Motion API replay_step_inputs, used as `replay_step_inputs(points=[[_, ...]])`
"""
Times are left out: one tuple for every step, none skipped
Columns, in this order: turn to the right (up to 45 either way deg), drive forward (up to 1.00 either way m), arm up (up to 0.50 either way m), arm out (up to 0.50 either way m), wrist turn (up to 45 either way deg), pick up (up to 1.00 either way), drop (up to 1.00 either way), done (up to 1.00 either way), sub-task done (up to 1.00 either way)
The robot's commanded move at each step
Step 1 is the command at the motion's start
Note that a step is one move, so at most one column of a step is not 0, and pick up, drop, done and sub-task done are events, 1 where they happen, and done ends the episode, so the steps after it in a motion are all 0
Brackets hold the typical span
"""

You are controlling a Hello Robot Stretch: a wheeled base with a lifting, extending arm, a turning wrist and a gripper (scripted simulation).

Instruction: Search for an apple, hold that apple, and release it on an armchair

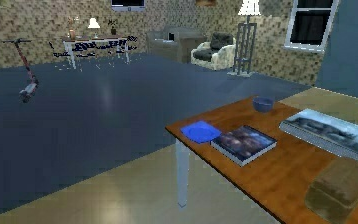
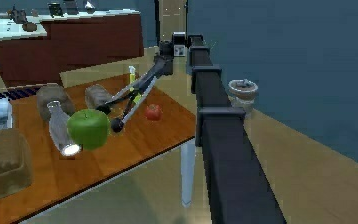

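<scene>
While the arm is lying stretched out across the wooden table, the gripper is angling down and to the left, with its far end right by the green apple. The apple is held up at the gripper's tip, above the tabletop, at the near left of the arm side view. Because it is in the air at the fingertips, I can tell that the gripper is holding it. How the jaws are standing cannot be told.

A small red round thing is lying just right of the apple, near the arm. A grey cylinder is sitting just left of the apple, and a brown loaf is sitting at the near left edge. A counter is standing far left, and a pale pot is sitting on the floor right of the arm.

Looking ahead, the armchair is standing far across the dark floor, well apart from the table, with a lamp just right of it. On the table a blue cloth, a book and a blue bowl are lying. A scooter is leaning at the far left.
</scene>
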Motion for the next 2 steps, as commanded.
replay_step_inputs(points=[[0.0,0.0,0.0,-0.48,0.0,0.0,0.0,0.0,0.0],[-33.0,0.0,0.0,0.0,0.0,0.0,0.0,0.0,0.0]])
